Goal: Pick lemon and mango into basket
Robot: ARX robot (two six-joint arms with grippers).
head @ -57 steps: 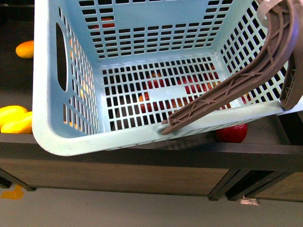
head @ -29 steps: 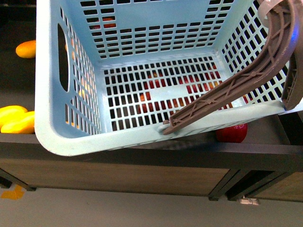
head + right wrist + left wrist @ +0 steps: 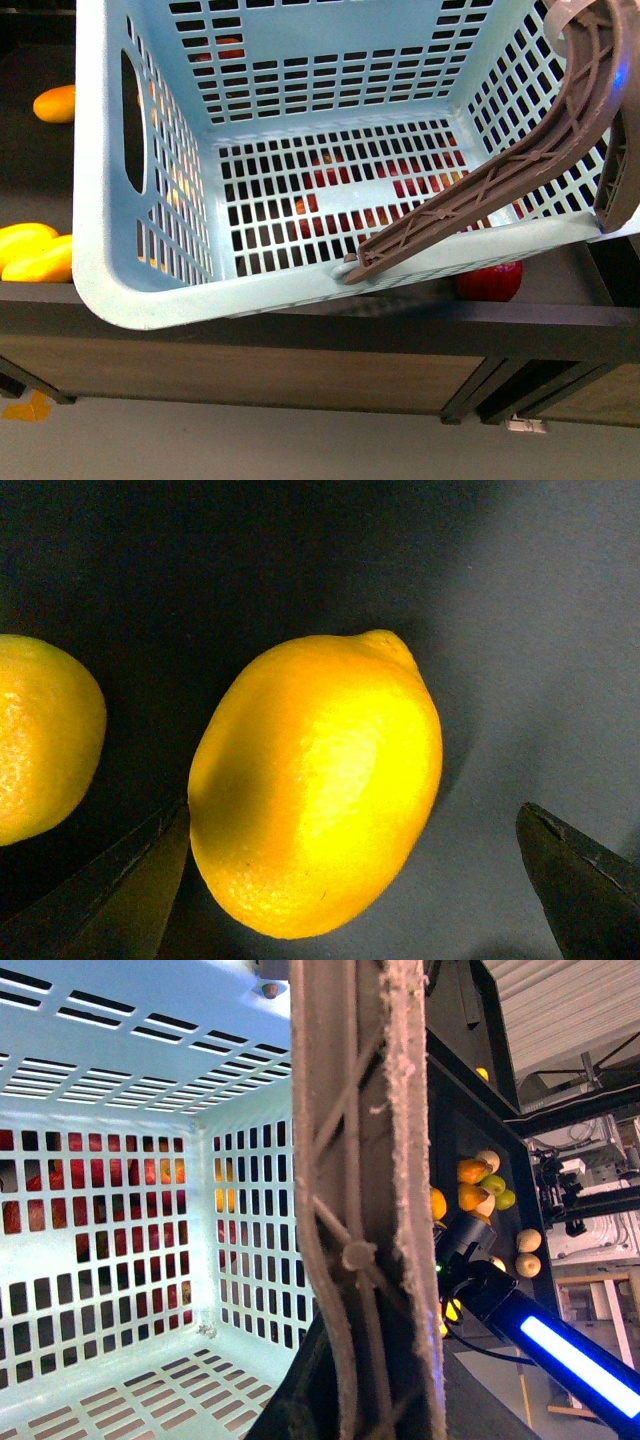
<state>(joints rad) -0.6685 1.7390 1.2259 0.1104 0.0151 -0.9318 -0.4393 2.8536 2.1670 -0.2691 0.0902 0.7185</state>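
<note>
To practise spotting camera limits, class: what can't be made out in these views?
Front view: the light turquoise slotted plastic basket hides most red fruit beneath.
Left wrist view: the brown-grey plastic handle blocks the left gripper's jaws.
Right wrist view: the frame edge cuts off a second yellow fruit beside the bright yellow oval lemon.

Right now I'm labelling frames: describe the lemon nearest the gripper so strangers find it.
On the dark surface, find the open right gripper. The lemon sits between its fingertips, bright yellow with a pointed nub; the neighbouring yellow fruit lies outside them.
</note>
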